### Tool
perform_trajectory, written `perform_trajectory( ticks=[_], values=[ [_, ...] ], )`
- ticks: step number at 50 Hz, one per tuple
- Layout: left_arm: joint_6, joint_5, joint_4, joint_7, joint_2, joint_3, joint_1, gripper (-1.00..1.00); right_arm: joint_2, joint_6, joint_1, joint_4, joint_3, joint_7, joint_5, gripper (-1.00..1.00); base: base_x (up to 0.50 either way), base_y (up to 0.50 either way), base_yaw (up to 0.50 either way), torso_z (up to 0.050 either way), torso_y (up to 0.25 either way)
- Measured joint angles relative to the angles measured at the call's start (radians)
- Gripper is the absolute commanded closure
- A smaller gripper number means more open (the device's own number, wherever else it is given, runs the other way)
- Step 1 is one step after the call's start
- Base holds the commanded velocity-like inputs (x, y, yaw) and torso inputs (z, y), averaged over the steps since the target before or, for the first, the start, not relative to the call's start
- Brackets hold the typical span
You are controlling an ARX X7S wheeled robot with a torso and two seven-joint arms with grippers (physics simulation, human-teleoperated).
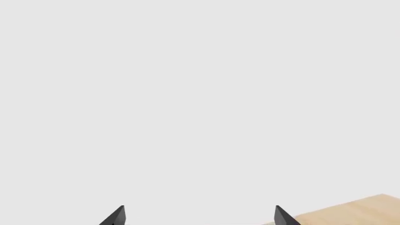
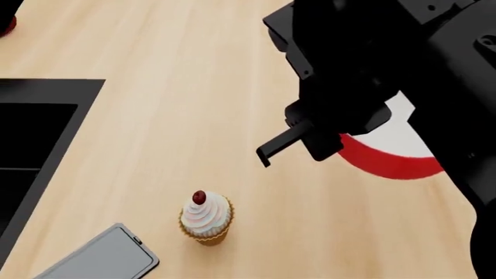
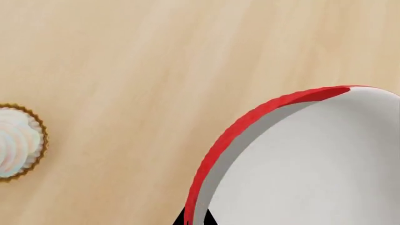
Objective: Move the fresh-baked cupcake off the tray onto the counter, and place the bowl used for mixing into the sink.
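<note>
The cupcake stands upright on the light wooden counter, just beside the dark-grey tray and apart from it; its edge also shows in the right wrist view. The red and white bowl sits on the counter at the right, partly hidden by my right arm. My right gripper is shut on the bowl's rim, one tip on each side. My left gripper is open, holds nothing, and faces a blank grey background.
The black sink is recessed in the counter at the left of the head view. A red object peeks in at the far left corner. A corner of wooden counter shows in the left wrist view.
</note>
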Motion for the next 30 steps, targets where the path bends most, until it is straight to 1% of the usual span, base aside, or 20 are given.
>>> perform_trajectory(
  ticks=[30],
  values=[
    [-0.001,0.000,0.000,0.002,0.000,-0.001,0.000,-1.00,-0.037,-0.029,0.047,-0.038,-0.065,-0.102,-0.070,1.00,0.00,0.22,0.00,0.000,0.000]
  ],
)
